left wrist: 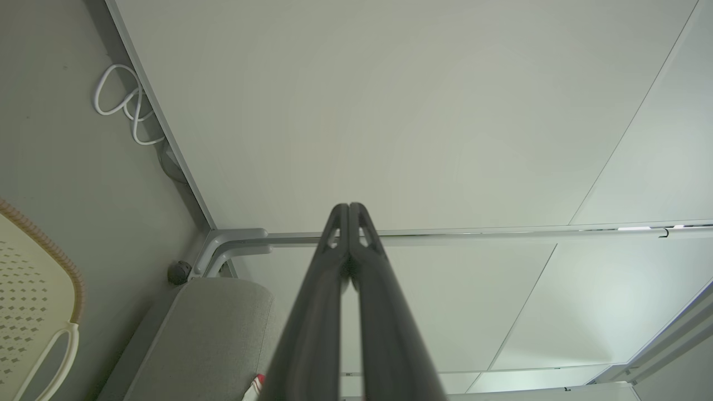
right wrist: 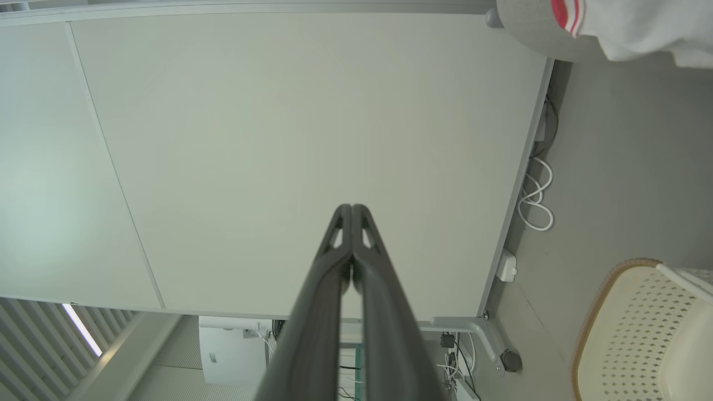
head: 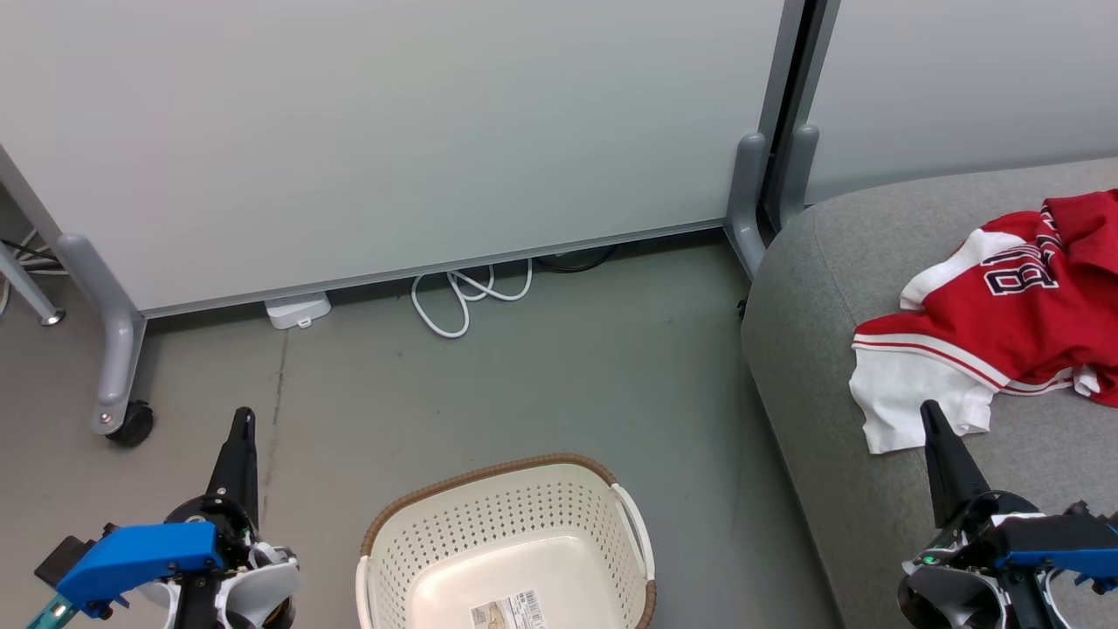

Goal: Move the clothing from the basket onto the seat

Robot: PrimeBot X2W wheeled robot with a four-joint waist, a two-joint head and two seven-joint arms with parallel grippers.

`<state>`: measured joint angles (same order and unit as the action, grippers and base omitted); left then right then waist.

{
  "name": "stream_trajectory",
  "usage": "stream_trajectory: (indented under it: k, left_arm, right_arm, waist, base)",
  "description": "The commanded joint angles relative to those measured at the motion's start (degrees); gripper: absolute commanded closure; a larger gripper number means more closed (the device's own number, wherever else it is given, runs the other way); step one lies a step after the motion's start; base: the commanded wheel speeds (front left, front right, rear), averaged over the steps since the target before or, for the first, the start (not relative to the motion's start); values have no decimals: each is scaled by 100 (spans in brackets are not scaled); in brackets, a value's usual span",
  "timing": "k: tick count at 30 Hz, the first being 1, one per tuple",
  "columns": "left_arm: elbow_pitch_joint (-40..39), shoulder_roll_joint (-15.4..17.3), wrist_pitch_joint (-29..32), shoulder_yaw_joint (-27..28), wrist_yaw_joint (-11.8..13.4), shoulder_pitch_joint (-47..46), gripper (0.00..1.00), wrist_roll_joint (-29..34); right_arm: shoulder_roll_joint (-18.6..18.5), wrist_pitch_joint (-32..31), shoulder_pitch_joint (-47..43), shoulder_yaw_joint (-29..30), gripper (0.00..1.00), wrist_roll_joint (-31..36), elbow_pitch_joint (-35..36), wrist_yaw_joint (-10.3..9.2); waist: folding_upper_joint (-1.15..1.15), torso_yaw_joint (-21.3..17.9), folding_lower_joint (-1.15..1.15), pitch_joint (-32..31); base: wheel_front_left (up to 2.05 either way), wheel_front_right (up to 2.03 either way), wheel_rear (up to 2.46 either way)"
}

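The red and white clothing lies crumpled on the grey seat at the right, black lettering showing on the jersey. A corner of that clothing shows on the seat in the right wrist view. The cream basket stands on the floor at the bottom centre, holding nothing but a label sticker. My left gripper is shut with nothing in it, left of the basket. Shut and holding nothing, my right gripper hovers over the seat's front, just below the clothing. Both pairs of fingers point at the white partition.
A white partition wall on grey legs with a castor stands behind. A looped white cable and a white power block lie at its foot. Grey floor lies between basket, partition and seat.
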<state>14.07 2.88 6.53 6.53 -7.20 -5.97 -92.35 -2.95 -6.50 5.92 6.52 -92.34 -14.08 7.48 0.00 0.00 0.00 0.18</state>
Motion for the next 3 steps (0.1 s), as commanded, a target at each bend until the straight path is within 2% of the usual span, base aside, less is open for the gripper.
stream_trajectory:
  k: [1,3]
  left_arm:
    - [-23,-4,21,12,-52,-52,100,-12]
    - [-23,-4,21,12,-52,-52,100,-13]
  right_arm:
    - [14,-18,57,9,100,-15,16,2]
    - [14,-18,57,9,100,-15,16,2]
  waist:
    - [0,0,0,0]
    - [0,0,0,0]
  base:
    - [0,0,0]
    - [0,0,0]
